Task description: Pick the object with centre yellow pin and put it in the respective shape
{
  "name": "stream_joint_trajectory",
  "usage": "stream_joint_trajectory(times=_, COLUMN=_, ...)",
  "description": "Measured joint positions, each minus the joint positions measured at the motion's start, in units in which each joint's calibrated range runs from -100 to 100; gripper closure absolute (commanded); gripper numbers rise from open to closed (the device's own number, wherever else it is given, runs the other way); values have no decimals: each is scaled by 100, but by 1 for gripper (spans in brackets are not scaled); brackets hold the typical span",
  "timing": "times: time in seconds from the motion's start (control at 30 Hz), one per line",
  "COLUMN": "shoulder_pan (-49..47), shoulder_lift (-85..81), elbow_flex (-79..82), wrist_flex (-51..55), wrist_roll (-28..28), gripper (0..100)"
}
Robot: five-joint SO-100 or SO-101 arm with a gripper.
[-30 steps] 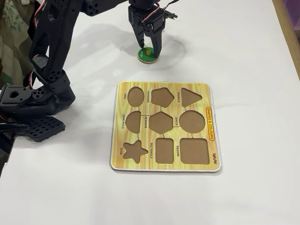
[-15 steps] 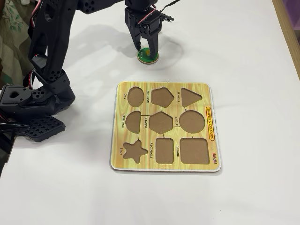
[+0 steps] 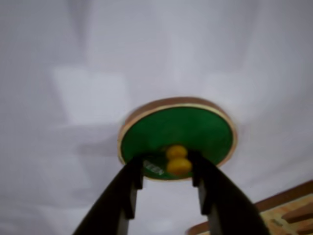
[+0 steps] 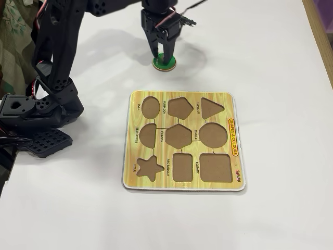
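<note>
My wrist camera looks close down along the black gripper (image 3: pixel 168 169) at the round green wooden disc (image 3: pixel 186 129); my fixed camera watches from high in front, sharing that disc (image 4: pixel 164 62)

Wrist view soft, blurred throughout, dim grey cast; fixed view sharp, bright, even overhead light, white desk (image 4: pixel 270 62) near overexposed, faint soft shadows beneath arm.

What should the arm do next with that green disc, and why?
Probably close the gripper on the yellow pin. In the wrist view its two fingers stand either side of the pin on the green disc, seemingly still apart, and the disc lies off the puzzle board.
</note>
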Motion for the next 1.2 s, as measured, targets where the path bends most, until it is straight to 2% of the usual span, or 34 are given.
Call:
stream_joint_trajectory(times=0.93, shoulder_pan=19, shoulder_lift=0, elbow_flex=0, wrist_flex=9, wrist_roll=0, gripper=92)
stream_joint_trajectory(times=1.2, shoulder_pan=19, shoulder_lift=0, elbow_flex=18, wrist_flex=-557, wrist_roll=0, gripper=92)
